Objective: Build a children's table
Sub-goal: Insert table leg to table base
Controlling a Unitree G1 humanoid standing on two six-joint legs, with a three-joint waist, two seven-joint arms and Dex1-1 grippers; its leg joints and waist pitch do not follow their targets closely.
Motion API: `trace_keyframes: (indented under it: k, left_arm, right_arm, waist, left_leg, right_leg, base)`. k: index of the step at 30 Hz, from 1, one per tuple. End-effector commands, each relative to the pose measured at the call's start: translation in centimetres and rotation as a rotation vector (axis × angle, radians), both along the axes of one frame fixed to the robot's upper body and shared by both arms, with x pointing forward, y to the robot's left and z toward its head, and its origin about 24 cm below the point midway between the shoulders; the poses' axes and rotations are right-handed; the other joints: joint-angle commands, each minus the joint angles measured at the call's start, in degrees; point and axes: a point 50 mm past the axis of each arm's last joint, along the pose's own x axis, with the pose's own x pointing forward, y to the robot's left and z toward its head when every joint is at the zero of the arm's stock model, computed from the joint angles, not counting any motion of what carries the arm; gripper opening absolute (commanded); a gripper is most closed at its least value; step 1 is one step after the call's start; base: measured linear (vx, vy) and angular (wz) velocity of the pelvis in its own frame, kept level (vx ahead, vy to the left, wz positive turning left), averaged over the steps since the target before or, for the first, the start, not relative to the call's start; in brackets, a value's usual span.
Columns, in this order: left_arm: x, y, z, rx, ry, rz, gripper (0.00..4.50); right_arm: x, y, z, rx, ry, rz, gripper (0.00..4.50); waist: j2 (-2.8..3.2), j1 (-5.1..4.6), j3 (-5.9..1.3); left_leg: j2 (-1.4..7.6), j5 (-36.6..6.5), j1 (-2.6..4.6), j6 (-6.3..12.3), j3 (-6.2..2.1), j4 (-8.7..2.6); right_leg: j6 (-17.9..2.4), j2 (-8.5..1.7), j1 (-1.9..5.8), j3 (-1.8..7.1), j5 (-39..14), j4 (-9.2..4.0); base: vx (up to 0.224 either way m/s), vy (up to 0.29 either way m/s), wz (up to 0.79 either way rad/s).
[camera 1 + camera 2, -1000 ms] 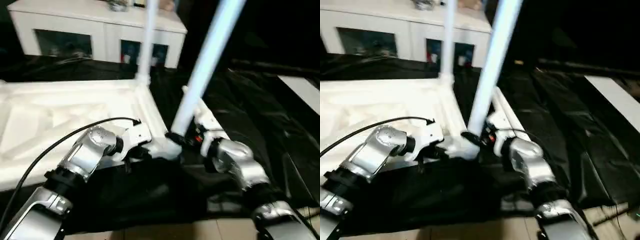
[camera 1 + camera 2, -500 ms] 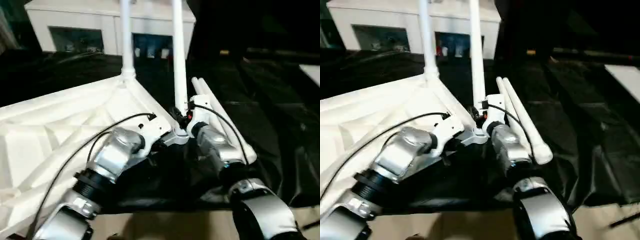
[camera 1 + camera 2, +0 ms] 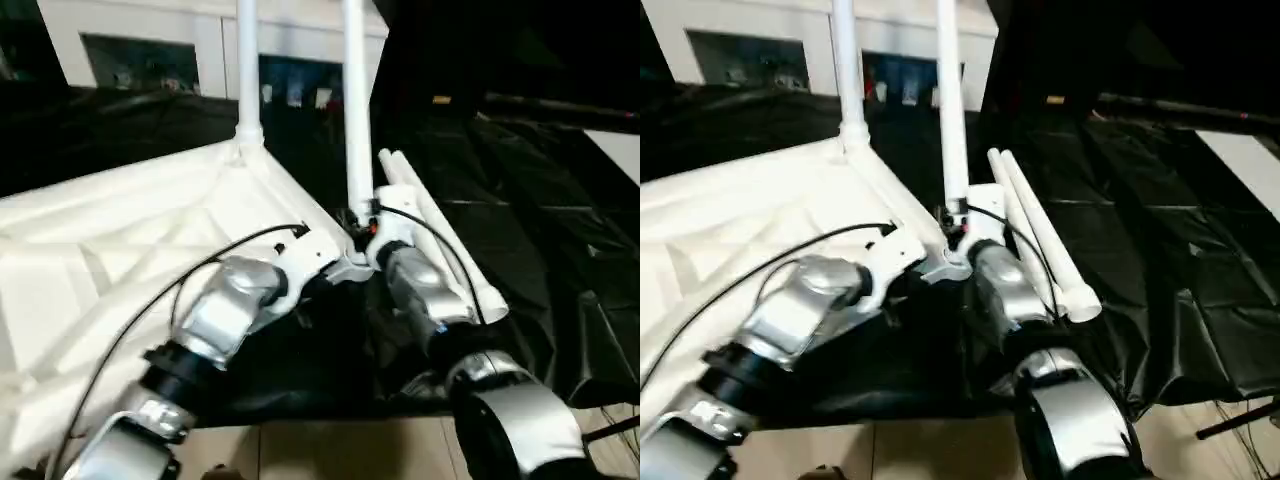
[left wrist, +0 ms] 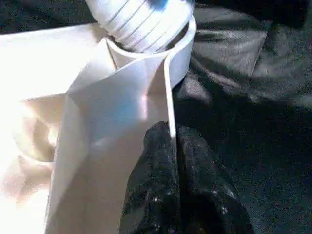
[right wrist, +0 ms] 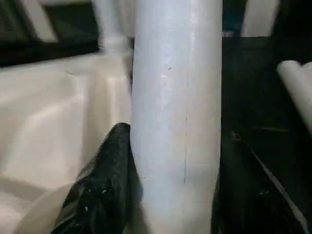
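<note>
The right gripper (image 5: pixel 170 195) clasps a smooth white tube leg (image 3: pixel 355 120); the left gripper (image 4: pixel 174 146) pinches the ribbed tabletop's (image 3: pixel 120 240) thin rim.

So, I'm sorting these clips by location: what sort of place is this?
Probably an indoor room used as an assembly area: a white glass-door cabinet at the back, black sheeting spread over a work table, and pale floor at its edge.

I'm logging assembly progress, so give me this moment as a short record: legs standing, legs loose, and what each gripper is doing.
tabletop: upside down, ribbed underside up, on black sheet
legs standing: one, far corner leg; near corner leg at its socket, not screwed in
legs loose: two, side by side on the sheet
left gripper: shut, pinching the tabletop's rim beside the near socket
right gripper: closed around the near corner leg, low down
</note>
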Motion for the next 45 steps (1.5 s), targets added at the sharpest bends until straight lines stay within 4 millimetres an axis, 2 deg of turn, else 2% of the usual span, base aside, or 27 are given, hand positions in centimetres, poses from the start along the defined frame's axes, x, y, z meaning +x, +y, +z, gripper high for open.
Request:
trace_keyframes:
  k: [1,2,3,4,6,7,9,11,12,13,14,15,16,18,19,20,22,25,27,29,30,31,34,36,39,43,45]
  left_arm:
    - [-0.4,0.1,-0.2,-0.012,-0.026,-0.077,0.00]
    - [-0.5,0.1,0.0,-0.022,-0.035,-0.103,0.00]
    - [-0.9,0.3,0.4,-0.049,-0.053,-0.169,0.00]
    - [-1.1,0.5,0.6,-0.057,-0.057,-0.186,0.28]
    - [-1.1,0.7,0.7,-0.066,-0.069,-0.183,0.56]
    - [-1.2,1.0,1.1,-0.117,-0.071,-0.195,0.56]
    - [-1.1,1.3,1.5,-0.148,-0.077,-0.185,0.69]
    - [-0.7,2.1,2.5,-0.205,-0.091,-0.170,0.94]
    - [-0.3,2.7,3.4,-0.254,-0.106,-0.159,0.98]
    - [-0.1,3.0,3.9,-0.288,-0.115,-0.157,1.03]
    - [0.0,3.1,4.1,-0.295,-0.116,-0.156,1.14]
    - [0.5,3.7,5.4,-0.374,-0.122,-0.151,1.14]
    - [0.5,3.7,5.4,-0.376,-0.122,-0.151,1.28]
    - [0.9,3.4,7.2,-0.518,-0.102,-0.134,1.43]
    - [1.0,3.3,7.4,-0.530,-0.100,-0.132,1.46]
    - [1.3,2.3,8.4,-0.653,-0.063,-0.110,1.51]
    - [1.5,1.4,9.0,-0.738,-0.036,-0.103,1.66]
    - [1.8,-0.9,10.2,-0.891,0.016,-0.114,1.94]
    - [2.0,-2.6,10.3,-0.896,0.027,-0.122,2.04]
    - [2.1,-3.3,10.3,-0.886,0.031,-0.123,2.17]
    - [2.1,-3.4,10.3,-0.893,0.033,-0.126,2.29]
    - [2.0,-3.6,10.5,-0.918,0.042,-0.137,2.29]
    - [1.5,-4.5,11.2,-0.980,0.085,-0.191,2.62]
    - [1.5,-4.7,11.1,-0.961,0.085,-0.183,2.79]
    - [1.8,-4.6,11.2,-0.974,0.087,-0.153,2.95]
    - [2.1,-4.2,11.4,-0.993,0.113,-0.124,2.95]
    - [2.2,-4.1,11.4,-0.982,0.120,-0.111,2.78]
  right_arm:
    - [-0.5,-1.3,0.2,0.065,-0.033,0.050,1.86]
    - [-0.5,-1.6,0.6,0.077,-0.056,0.062,1.85]
    - [-0.9,-2.6,1.6,0.102,-0.116,0.094,1.85]
    - [-1.2,-3.0,1.9,0.108,-0.139,0.107,1.85]
    - [-1.4,-3.3,2.1,0.113,-0.160,0.118,1.85]
    - [-2.0,-3.9,2.4,0.115,-0.191,0.140,1.85]
    - [-2.3,-4.2,2.5,0.113,-0.204,0.153,1.85]
    - [-2.8,-4.6,2.8,0.102,-0.218,0.177,1.85]
    - [-3.0,-4.8,3.0,0.092,-0.221,0.195,1.85]
    - [-3.3,-4.9,3.1,0.085,-0.223,0.207,1.85]
    - [-3.3,-4.9,3.1,0.084,-0.223,0.208,1.85]
    - [-3.6,-5.1,3.4,0.075,-0.223,0.218,1.85]
    - [-3.6,-5.1,3.4,0.075,-0.223,0.218,1.85]
    - [-4.2,-5.1,3.6,0.079,-0.216,0.249,1.85]
    - [-4.2,-5.1,3.6,0.079,-0.215,0.253,1.85]
    - [-4.8,-4.9,3.9,0.090,-0.215,0.298,1.85]
    - [-5.1,-4.7,4.1,0.092,-0.214,0.325,1.85]
    - [-5.5,-4.3,4.2,0.070,-0.206,0.377,1.85]
    - [-5.6,-4.0,4.1,0.058,-0.198,0.392,1.85]
    - [-5.7,-3.8,4.1,0.060,-0.193,0.395,1.85]
    - [-5.7,-3.8,4.1,0.059,-0.192,0.396,1.85]
    - [-5.7,-3.7,4.1,0.053,-0.186,0.401,1.85]
    - [-6.0,-3.5,3.8,0.021,-0.166,0.426,1.85]
    - [-6.3,-3.5,3.7,0.006,-0.159,0.441,1.85]
    - [-6.4,-3.6,3.7,0.001,-0.156,0.441,1.85]
    - [-6.3,-3.9,3.7,-0.003,-0.153,0.430,1.85]
    - [-6.2,-3.9,3.6,-0.007,-0.152,0.432,1.85]
  waist:
    - [0.66,-0.30,-3.73]
    - [0.27,-0.10,-4.19]
    - [0.42,-0.21,-4.34]
    - [0.21,-0.07,-4.46]
    - [0.10,-0.03,-4.84]
    - [0.33,0.10,-5.12]
    - [0.27,0.11,-5.31]
    - [0.31,-0.10,-5.03]
    - [0.31,-0.10,-4.72]
    - [0.38,-0.02,-4.61]
    - [0.38,-0.03,-4.49]
    - [0.53,-0.08,-4.15]
    - [0.59,0.04,-4.07]
    - [0.54,0.10,-3.88]
    - [0.55,0.10,-3.83]
    - [0.38,0.15,-3.61]
    - [0.44,0.60,-3.79]
    - [0.15,0.61,-4.05]
    - [-0.31,0.82,-4.22]
    - [-0.24,0.92,-4.38]
    - [-0.48,0.85,-4.51]
    - [-0.20,0.87,-4.54]
    - [-0.23,0.88,-4.76]
    - [-0.19,0.97,-4.68]
    - [-0.02,1.03,-4.64]
    - [-0.03,1.28,-4.45]
    - [0.01,1.53,-4.28]
  left_leg:
    - [2.57,-15.5,0.56,0.50,-0.18,-3.38]
    - [2.28,-6.5,0.22,2.51,0.30,-2.43]
    - [1.96,0.2,0.16,4.69,0.80,-1.73]
    - [1.61,3.9,0.18,6.21,1.12,-1.14]
    - [1.44,6.8,0.30,7.59,1.21,-0.71]
    - [1.38,8.1,0.17,7.88,1.18,-0.47]
    - [1.29,9.5,0.01,8.05,1.27,-0.02]
    - [1.48,7.1,-0.08,7.96,1.30,-0.09]
    - [1.63,3.4,-0.14,7.40,1.35,-0.32]
    - [1.71,1.7,-0.05,6.98,1.34,-0.42]
    - [1.93,-0.8,0.01,6.10,1.29,-0.62]
    - [2.05,-3.7,0.11,4.86,1.27,-0.87]
    - [2.09,-5.2,0.23,4.04,1.30,-0.96]
    - [2.25,-9.6,0.37,1.58,1.21,-1.39]
    - [2.25,-10.3,0.44,1.14,1.27,-1.38]
    - [2.26,-11.9,0.47,0.62,1.32,-1.50]
    - [2.27,-12.5,0.57,0.41,1.23,-1.36]
    - [2.14,-10.3,0.06,0.47,1.12,-1.13]
    - [1.83,-7.5,-0.15,1.88,1.19,-0.72]
    - [1.69,-5.7,-0.23,2.92,1.15,-0.50]
    - [1.60,-4.5,-0.44,3.49,1.11,-0.35]
    - [1.56,-3.9,-0.45,3.68,1.08,-0.32]
    - [1.53,-2.1,-0.27,4.76,1.14,0.05]
    - [1.61,-2.6,-0.19,5.31,1.11,0.05]
    - [1.73,-4.2,-0.18,4.73,1.02,-0.04]
    - [1.76,-6.6,-0.03,3.52,1.05,-0.11]
    - [1.83,-8.2,0.02,2.66,0.99,-0.27]
  right_leg:
    - [-8.9,-3.97,1.62,2.89,-7.2,-3.80]
    - [-9.7,-3.49,2.14,2.68,3.9,-2.61]
    - [-10.9,-3.11,2.12,2.61,13.6,-1.67]
    - [-11.4,-2.77,2.30,2.65,20.5,-1.10]
    - [-12.5,-2.72,2.46,2.50,25.4,-0.53]
    - [-13.2,-2.73,2.66,2.49,27.6,-0.19]
    - [-13.8,-2.37,2.48,2.41,30.3,0.23]
    - [-14.5,-2.49,2.18,2.29,26.6,0.09]
    - [-14.7,-2.84,2.11,2.37,21.3,-0.37]
    - [-14.7,-2.98,2.13,2.42,18.6,-0.60]
    - [-14.3,-3.07,2.09,2.46,14.2,-0.88]
    - [-13.8,-3.19,1.82,2.54,9.1,-1.31]
    - [-13.6,-3.24,1.69,2.58,6.5,-1.45]
    - [-12.6,-3.48,1.52,2.63,-1.2,-1.98]
    - [-12.4,-3.45,1.42,2.68,-2.0,-2.04]
    - [-12.1,-3.49,1.22,2.77,-4.1,-2.33]
    - [-12.2,-3.69,1.22,2.74,-4.7,-2.37]
    - [-12.1,-3.65,1.62,2.67,-2.4,-2.09]
    - [-12.1,-3.57,1.88,2.63,1.3,-2.02]
    - [-11.6,-3.55,2.05,2.64,3.0,-1.81]
    - [-11.5,-3.56,2.31,2.60,4.4,-1.64]
    - [-11.7,-3.54,2.34,2.57,5.1,-1.56]
    - [-13.4,-3.26,2.26,2.49,9.3,-1.13]
    - [-13.7,-3.23,2.33,2.45,8.9,-1.26]
    - [-13.6,-3.42,2.35,2.43,6.8,-1.37]
    - [-13.2,-3.46,2.10,2.46,2.8,-1.69]
    - [-12.4,-3.54,2.00,2.49,-0.1,-1.94]
  base:
    - [0.000,0.000,0.00]
    - [0.000,0.000,0.00]
    - [0.067,-0.004,-0.01]
    - [0.101,-0.004,-0.02]
    - [0.063,-0.001,-0.01]
    - [0.000,0.000,0.00]
    - [0.000,0.000,0.00]
    - [0.000,0.000,0.00]
    - [0.000,0.000,0.00]
    - [0.000,0.000,0.00]
    - [0.000,0.000,0.00]
    - [0.000,0.000,0.00]
    - [0.000,0.000,0.00]
    - [-0.060,0.000,-0.01]
    - [-0.080,0.006,0.00]
    - [0.000,0.000,0.00]
    - [0.000,0.000,0.00]
    - [0.000,0.000,0.00]
    - [0.000,0.000,0.00]
    - [0.000,0.000,0.00]
    - [0.000,0.000,0.00]
    - [0.000,0.000,0.00]
    - [0.000,0.000,0.00]
    - [0.000,0.000,0.00]
    - [0.000,0.000,0.00]
    - [0.000,0.000,0.00]
    - [0.000,0.000,0.00]
